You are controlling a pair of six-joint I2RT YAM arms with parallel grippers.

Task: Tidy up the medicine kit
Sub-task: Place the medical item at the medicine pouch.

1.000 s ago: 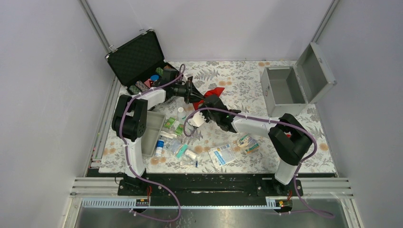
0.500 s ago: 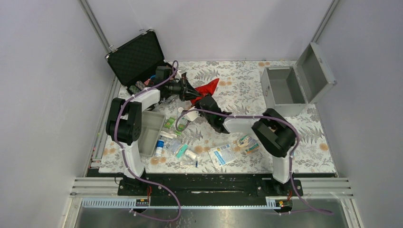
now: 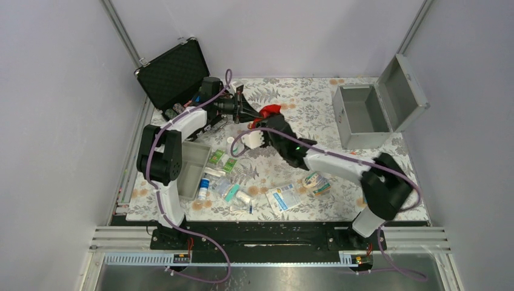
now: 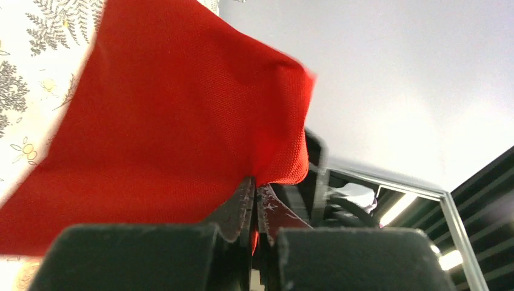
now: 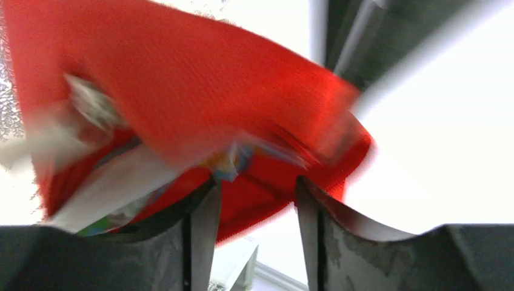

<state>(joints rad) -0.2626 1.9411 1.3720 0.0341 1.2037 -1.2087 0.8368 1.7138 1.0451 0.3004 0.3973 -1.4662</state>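
While the left hand [image 4: 255, 197] pinches the red pouch [image 4: 163, 115], the right hand [image 5: 254, 194] gapes half-open at its mouth. Print on the packets [image 5: 115, 188] inside: unreadable blur.

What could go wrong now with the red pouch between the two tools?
1. The left tool pinches only an edge of the red pouch; the fabric may slip out.
2. The pouch looks open toward the right tool, and blurred packets show inside; they might spill onto the table.
3. Both tools are very close together and could collide.
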